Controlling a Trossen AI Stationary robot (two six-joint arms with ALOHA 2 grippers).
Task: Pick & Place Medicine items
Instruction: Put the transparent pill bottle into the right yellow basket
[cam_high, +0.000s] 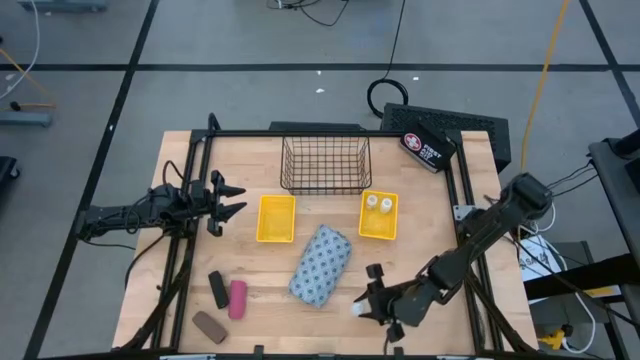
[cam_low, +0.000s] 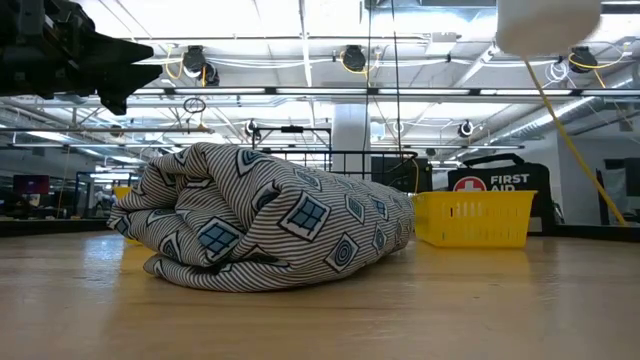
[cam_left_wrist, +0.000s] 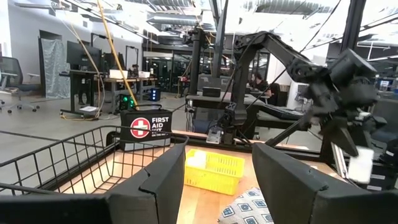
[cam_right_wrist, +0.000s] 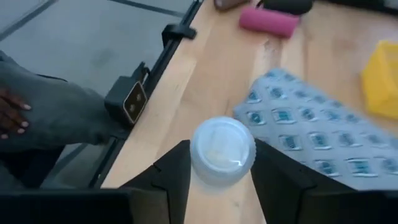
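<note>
Your right claw (cam_right_wrist: 217, 177) is clamping a white bottle (cam_right_wrist: 222, 151) off the surface for carrying; your left claw (cam_high: 228, 197) is waiting, fingers apart.

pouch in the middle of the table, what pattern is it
Blue-grey stripes with square window-like motifs on the pouch; the low view shows it best.

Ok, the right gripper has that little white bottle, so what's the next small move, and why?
Probably carry it toward the right yellow tray. The right gripper is shut on the white bottle near the table's front edge, and two bottles already sit in that tray.
</note>
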